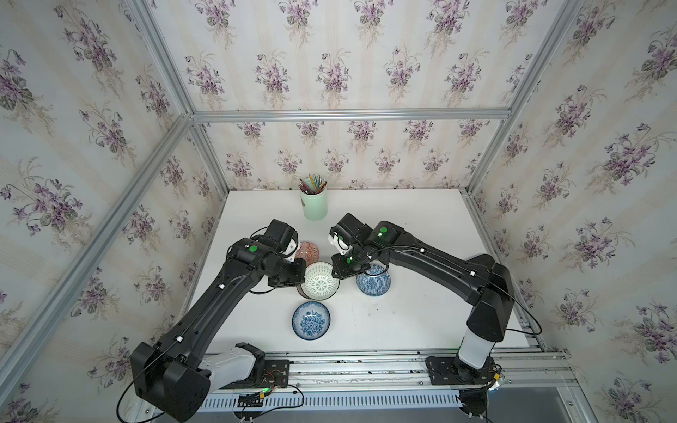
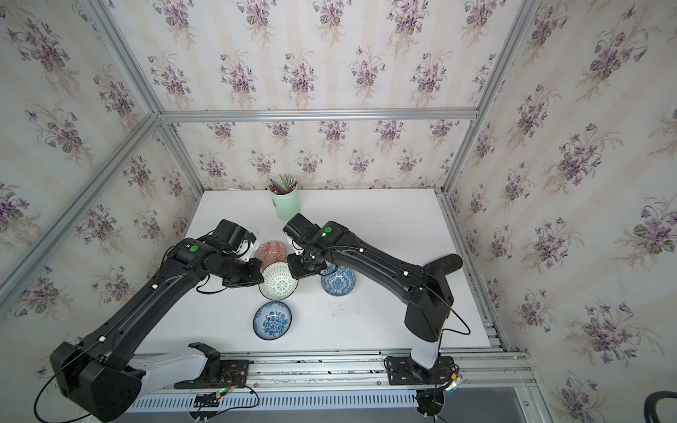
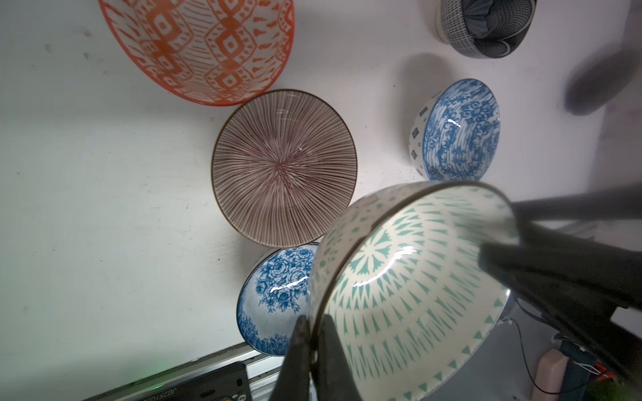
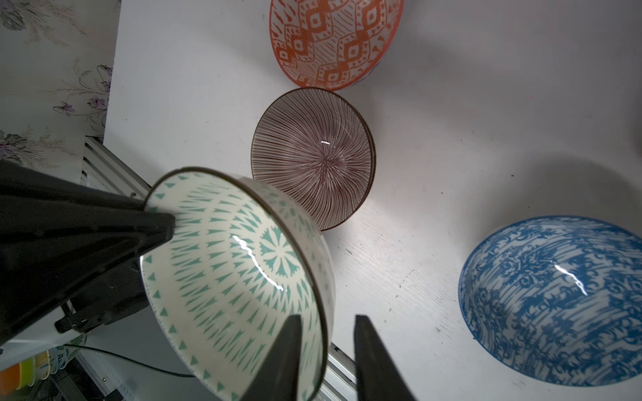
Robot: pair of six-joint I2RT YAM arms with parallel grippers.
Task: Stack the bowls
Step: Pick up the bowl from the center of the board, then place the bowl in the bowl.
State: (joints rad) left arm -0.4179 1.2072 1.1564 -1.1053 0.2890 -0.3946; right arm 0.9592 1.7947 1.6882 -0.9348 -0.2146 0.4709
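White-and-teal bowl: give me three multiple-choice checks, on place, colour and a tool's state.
1. The white-and-teal bowl is: A flat on the table's front edge; B held up, partly over the striped bowl; C nested in the orange bowl.
2. The pencil cup is: A red; B mint green; C black.
3. The right tool is: A shut on a pencil; B shut on a blue bowl; C open, astride the white-and-teal bowl's rim.
Answers: 1 B, the wrist views show it tilted above the striped bowl. 2 B, both top views show pale green. 3 C, its fingers stand apart with the rim between them.
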